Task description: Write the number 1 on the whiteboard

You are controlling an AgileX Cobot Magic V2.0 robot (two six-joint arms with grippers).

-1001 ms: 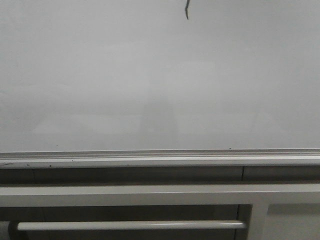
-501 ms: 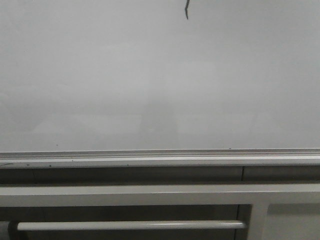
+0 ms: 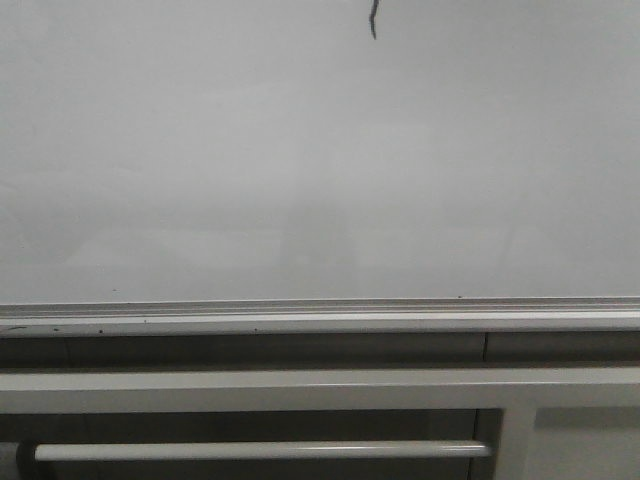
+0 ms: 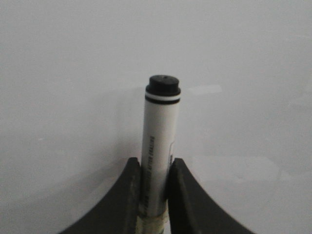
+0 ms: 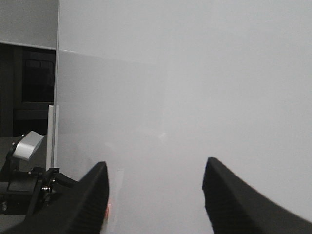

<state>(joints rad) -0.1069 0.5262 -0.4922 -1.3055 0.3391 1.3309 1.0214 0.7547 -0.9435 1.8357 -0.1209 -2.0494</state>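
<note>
The whiteboard [image 3: 300, 170] fills most of the front view, pale grey-white, edged below by a silver rail [image 3: 320, 312]. The number 1 [image 3: 374, 20] is a short dark kinked stroke at the board's top edge of that view. Neither gripper shows in the front view. In the left wrist view my left gripper [image 4: 155, 165] is shut on a white marker [image 4: 159, 146] with a black end, which points at the whiteboard [image 4: 73, 73]. In the right wrist view my right gripper [image 5: 156, 170] is open and empty in front of the whiteboard [image 5: 195, 87].
Below the rail stand a white horizontal bar [image 3: 260, 451] and frame panels [image 3: 300, 390]. In the right wrist view the board's side edge [image 5: 57, 97] borders a dark room, with a metal part of a stand [image 5: 27, 146] beside it.
</note>
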